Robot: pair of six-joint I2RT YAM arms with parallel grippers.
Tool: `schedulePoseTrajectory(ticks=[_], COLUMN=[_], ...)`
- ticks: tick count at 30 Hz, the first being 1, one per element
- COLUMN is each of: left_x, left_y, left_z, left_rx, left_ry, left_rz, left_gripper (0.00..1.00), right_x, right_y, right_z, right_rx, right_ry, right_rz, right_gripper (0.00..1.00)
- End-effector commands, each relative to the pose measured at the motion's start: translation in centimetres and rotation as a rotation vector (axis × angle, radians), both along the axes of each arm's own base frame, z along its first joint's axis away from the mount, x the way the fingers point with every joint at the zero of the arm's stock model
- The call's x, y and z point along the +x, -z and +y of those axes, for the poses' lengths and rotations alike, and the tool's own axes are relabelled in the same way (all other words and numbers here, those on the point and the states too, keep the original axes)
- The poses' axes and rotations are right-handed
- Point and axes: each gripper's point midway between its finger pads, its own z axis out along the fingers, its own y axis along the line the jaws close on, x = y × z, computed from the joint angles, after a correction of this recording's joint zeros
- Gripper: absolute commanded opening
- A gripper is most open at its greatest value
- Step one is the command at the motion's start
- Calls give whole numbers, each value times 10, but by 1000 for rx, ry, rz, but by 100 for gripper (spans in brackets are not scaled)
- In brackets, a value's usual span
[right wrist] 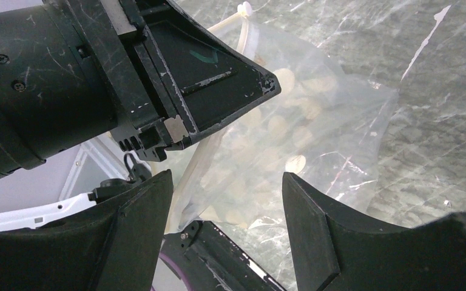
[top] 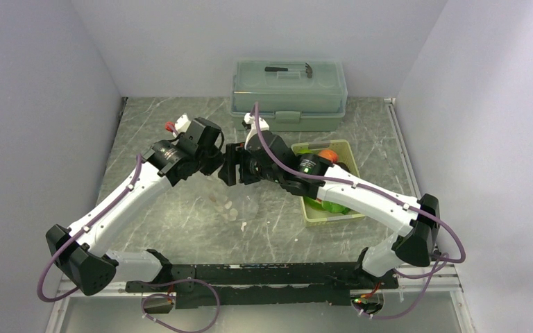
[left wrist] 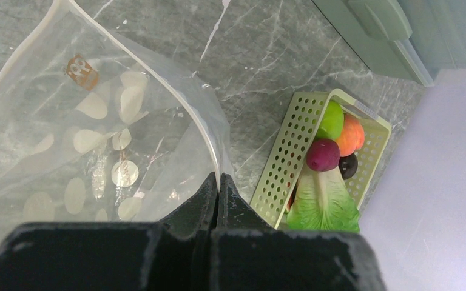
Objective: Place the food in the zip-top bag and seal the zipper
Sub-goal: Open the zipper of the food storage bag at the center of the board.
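Observation:
The zip-top bag (left wrist: 97, 139), clear with white dots, hangs open and shows nothing inside. My left gripper (left wrist: 218, 182) is shut on its mouth edge, on the zipper strip (left wrist: 215, 160). From the top view the bag (top: 232, 202) trails down to the table below both grippers. My right gripper (right wrist: 224, 200) is open, facing the left gripper (right wrist: 158, 73), with the bag's (right wrist: 291, 133) rim between its fingers near the left one. The food lies in the tray: lettuce (left wrist: 323, 203), magenta root (left wrist: 323, 154), orange-red fruit (left wrist: 352, 134), green fruit (left wrist: 332, 119), dark round piece (left wrist: 347, 165).
The pale yellow-green perforated tray (top: 319, 216) sits right of the bag, partly under the right arm. A lidded grey-green box (top: 289, 87) stands against the back wall. A small red and white part sits on the left wrist. Walls close in on both sides.

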Motion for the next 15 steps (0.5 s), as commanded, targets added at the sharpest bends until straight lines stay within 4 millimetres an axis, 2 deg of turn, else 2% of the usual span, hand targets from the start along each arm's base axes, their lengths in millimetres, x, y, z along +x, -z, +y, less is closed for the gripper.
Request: schedulePoseTrajectory(ticks=[1,7,15], left_x=[-1,-4,-8], left_y=[-23,-22,-18], left_z=[1,2,-3], left_rx=[-21,-17,-30], left_ry=[3,11,44], left_rz=[-53,-56,-37], left_gripper=[0,0,0], right_x=[4,4,8], right_y=[-6,9,22], right_z=[8,11,7], right_rx=[29,-7,-51], right_ry=[4,-5,22], right_rz=[-18,2,6], right_gripper=[70,68,59])
